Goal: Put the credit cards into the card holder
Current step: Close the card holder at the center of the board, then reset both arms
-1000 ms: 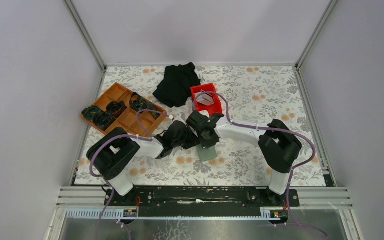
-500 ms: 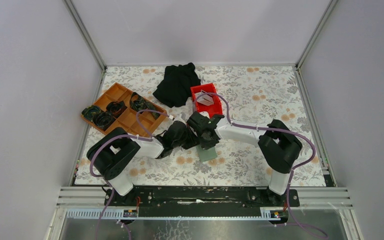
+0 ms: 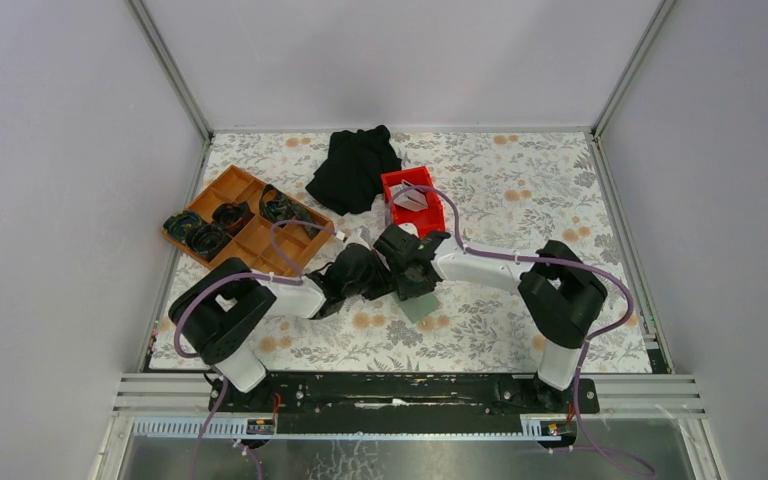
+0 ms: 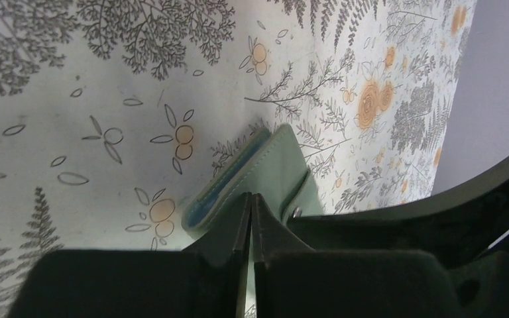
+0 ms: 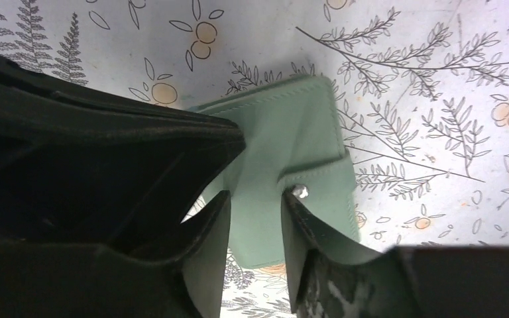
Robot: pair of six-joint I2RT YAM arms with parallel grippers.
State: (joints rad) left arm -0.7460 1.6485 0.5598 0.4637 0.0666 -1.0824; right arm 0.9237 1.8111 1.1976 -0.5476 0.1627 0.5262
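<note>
Near the middle of the flowered table (image 3: 520,180), a little toward its near edge, lies the grey-green card holder (image 5: 291,146), folded, with its snap tab facing up. My right gripper (image 5: 255,199) hangs over it, jaws partly apart, close by the tab and clasping nothing. My left gripper (image 4: 252,202) has its fingertips pressed together at the holder's edge. The credit cards (image 3: 412,198) sit in the red bin (image 3: 400,178) farther back, beside a black cloth (image 3: 355,165). An orange compartment tray (image 3: 230,185) lies by the left edge.
</note>
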